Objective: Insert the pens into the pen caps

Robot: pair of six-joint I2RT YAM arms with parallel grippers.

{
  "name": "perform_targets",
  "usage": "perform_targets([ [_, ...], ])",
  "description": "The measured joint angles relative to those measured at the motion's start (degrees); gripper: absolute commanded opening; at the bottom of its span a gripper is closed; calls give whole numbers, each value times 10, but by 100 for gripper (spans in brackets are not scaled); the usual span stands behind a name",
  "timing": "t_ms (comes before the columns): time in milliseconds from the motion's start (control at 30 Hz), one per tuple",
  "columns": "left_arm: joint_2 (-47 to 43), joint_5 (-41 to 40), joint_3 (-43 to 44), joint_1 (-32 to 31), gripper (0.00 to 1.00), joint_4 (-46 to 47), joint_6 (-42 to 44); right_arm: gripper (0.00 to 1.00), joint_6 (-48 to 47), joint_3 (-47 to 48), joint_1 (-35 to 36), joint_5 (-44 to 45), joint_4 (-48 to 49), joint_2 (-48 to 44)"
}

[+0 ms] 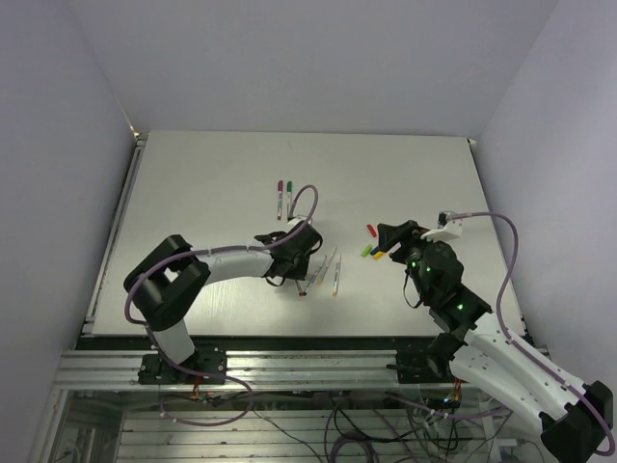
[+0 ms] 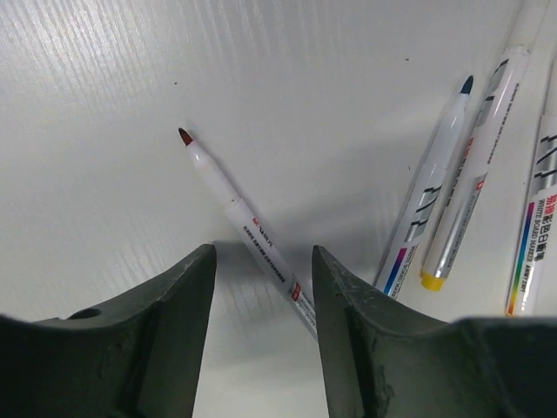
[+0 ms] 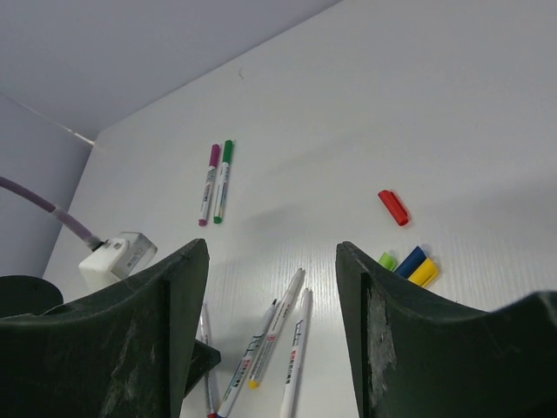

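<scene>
In the left wrist view a fourth pen [image 2: 533, 252] is cut off by the frame edge, so its tip colour cannot be told. The lower end of the red-tipped pen [image 2: 248, 231] is hidden behind a finger. From above, the blue cap [image 3: 411, 260] can be made out beside the right gripper [image 3: 271, 248].

On the white table [image 1: 212, 193], the red cap [image 3: 393, 207] lies alone. The light-green cap [image 3: 387, 259], the blue cap and the yellow cap [image 3: 424, 273] lie bunched together just on its near side. Well to its left lie the loose pens: the red-tipped one, a blue-tipped pen [image 2: 431, 187] and a yellow-ended pen [image 2: 474, 174], the last two side by side. Farther left and beyond it lie a magenta-capped pen [image 3: 209, 185] and a green-capped pen [image 3: 224, 180], side by side.

The left gripper [image 2: 261, 261], well left of the red cap, is spread wide and low over the red-tipped pen, which runs between its fingers close to one of them; it grips nothing. The right gripper, just to the right of the red cap, is spread wide and holds nothing.
</scene>
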Motion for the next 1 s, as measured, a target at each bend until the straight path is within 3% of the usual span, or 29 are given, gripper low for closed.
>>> perform_targets([
  [133,17,-9,20,-2,32,-18,13,59,2,0,0,0,-4,-4],
  [233,27,-17,31,-2,26,-28,30,59,4,0,0,1,-6,-9],
  [767,44,-2,54,-4,39,-30,85,59,12,0,0,8,-11,-8],
  [1000,39,-2,50,-4,40,-37,80,59,12,0,0,7,-11,0],
])
